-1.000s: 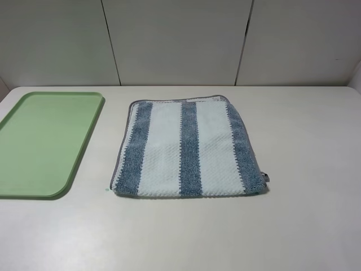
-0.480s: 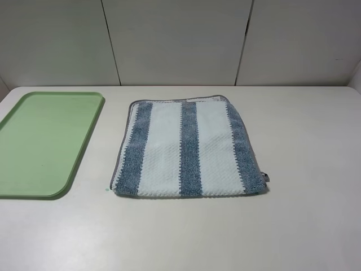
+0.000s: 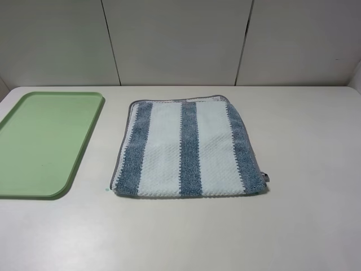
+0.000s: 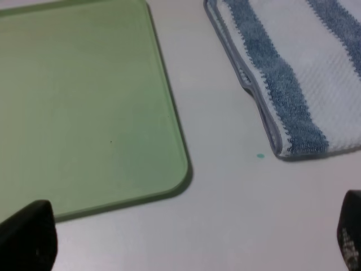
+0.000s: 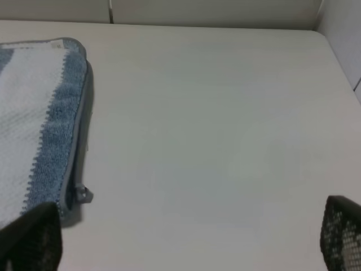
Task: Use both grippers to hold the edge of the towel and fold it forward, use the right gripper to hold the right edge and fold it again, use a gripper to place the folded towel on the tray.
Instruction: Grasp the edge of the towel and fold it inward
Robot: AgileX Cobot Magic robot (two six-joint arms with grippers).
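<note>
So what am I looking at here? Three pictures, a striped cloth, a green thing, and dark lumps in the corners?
This is a robot with two arms, each ending in a claw. One picture comes from a camera mounted high, looking down on a pale table; the arms are outside it. On the table lie a blue-and-white striped towel, flat, and to its left a light-green tray. The other two pictures come from cameras on the wrists. The dark lumps are the fingertips of the left claw and the right claw. Both claws are open and hold nothing.
</note>
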